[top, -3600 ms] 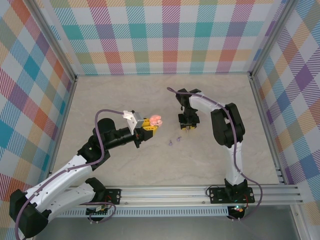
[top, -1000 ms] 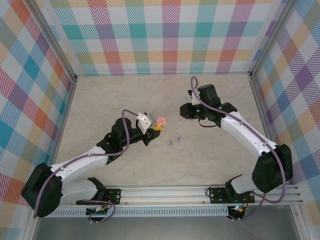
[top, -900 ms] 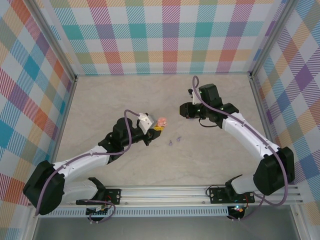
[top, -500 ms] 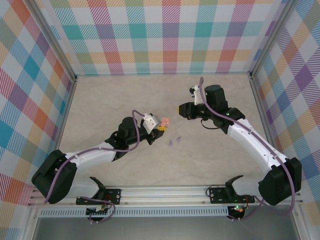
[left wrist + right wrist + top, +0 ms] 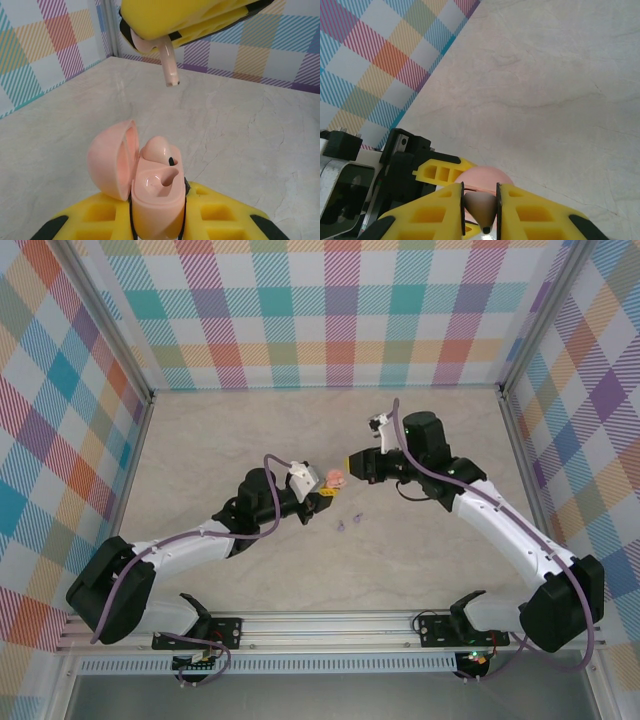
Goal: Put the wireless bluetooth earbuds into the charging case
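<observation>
**Earbud Held Above Open Case, Not Yet Seated**

The left gripper [image 5: 322,492] was pressed together on the lower body of the pink charging case [image 5: 333,478], holding it clear of the table [image 5: 250,430]. In the left wrist view the case [image 5: 155,205] sat upright between the yellow fingers [image 5: 225,217], with its lid [image 5: 111,161] swung open to the left. 1 pale pink seated earbud [image 5: 157,148] occupied the far socket. The near socket [image 5: 161,181] was vacant.

The right gripper [image 5: 350,464] faced the left gripper at close range, its jaws pinching 1 pale pink held earbud [image 5: 170,62]. In the left wrist view that gripper [image 5: 185,20] stood above the case, gripping the bud's head. The stem hung down, tilted slightly, and its tip was apart from the case, above and a little behind the sockets. No contact between stem and case was seen.

In the right wrist view the held earbud [image 5: 481,207] was clamped between the 2 yellow fingers [image 5: 440,210], with the rounded pink case [image 5: 482,176] directly beyond it.

2 lilac buds [image 5: 343,527] lay on the table close together, near the case on its near side and apart from both grippers.
</observation>
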`<state>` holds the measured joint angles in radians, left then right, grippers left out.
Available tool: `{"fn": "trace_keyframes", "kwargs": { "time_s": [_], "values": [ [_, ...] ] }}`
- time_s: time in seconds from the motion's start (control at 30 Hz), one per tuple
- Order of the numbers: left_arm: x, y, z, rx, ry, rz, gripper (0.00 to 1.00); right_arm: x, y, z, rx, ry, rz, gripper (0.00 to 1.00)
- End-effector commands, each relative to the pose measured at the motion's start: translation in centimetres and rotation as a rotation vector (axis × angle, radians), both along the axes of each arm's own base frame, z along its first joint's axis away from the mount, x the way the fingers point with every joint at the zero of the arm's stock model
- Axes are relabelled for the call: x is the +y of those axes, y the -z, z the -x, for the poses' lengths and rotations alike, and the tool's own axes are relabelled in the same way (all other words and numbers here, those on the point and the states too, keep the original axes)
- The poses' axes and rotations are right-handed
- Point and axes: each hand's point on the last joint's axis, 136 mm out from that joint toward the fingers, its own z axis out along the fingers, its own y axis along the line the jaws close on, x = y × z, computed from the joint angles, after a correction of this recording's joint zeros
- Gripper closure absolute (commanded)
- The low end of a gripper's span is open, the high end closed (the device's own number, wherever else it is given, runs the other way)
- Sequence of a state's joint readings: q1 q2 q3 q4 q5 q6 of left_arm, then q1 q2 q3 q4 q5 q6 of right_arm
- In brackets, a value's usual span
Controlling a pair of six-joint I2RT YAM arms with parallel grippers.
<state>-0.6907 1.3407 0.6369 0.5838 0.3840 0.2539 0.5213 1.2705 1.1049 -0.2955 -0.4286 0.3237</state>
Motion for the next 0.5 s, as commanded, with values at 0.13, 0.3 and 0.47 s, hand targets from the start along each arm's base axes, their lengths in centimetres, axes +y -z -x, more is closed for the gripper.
{"fn": "trace_keyframes", "kwargs": {
  "time_s": [0.13, 0.3, 0.47],
  "values": [
    [-1.06, -2.84, -0.32, -0.034, 0.039, 0.073, 0.85, 1.29, -0.58, 0.65, -0.047, -0.058, -0.01, 0.77],
    [-1.3, -3.16, -0.23, -0.022, 0.05, 0.085, 0.85, 1.36, -0.36, 0.6, -0.05, -0.055, 0.004, 0.77],
    [-1.51, -3.22, -0.21, 0.006, 0.058, 0.09, 0.85, 1.32, -0.23, 0.47, -0.057, -0.047, 0.012, 0.77]
  ]
}}
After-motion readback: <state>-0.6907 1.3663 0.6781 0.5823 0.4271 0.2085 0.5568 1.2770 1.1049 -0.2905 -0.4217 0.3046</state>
